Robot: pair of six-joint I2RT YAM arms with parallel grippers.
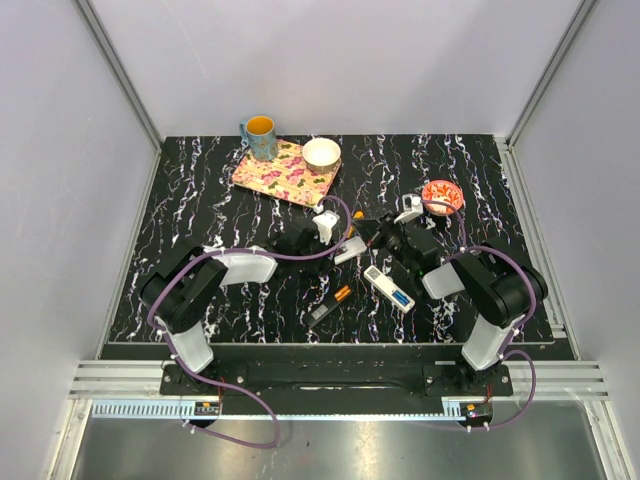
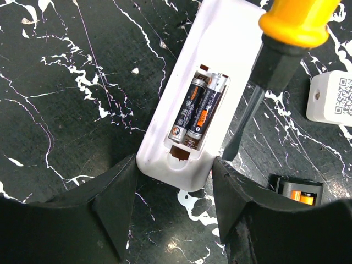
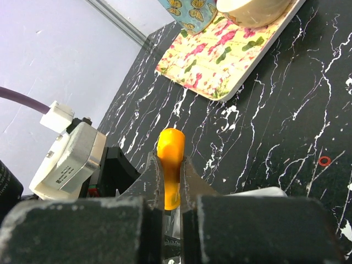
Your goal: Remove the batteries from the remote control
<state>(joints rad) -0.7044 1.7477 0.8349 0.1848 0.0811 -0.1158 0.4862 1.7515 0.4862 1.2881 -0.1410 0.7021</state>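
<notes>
The left jaws grasp the end of a white remote (image 2: 181,71); two batteries (image 2: 197,110) sit in its open bay just beyond them. The right jaws clench an orange-handled screwdriver (image 3: 170,157).

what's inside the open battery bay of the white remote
Two batteries lie side by side in the white remote, dark with orange print, cover off. The contacts beneath them are covered. The screwdriver tip is outside, beside the remote.
</notes>
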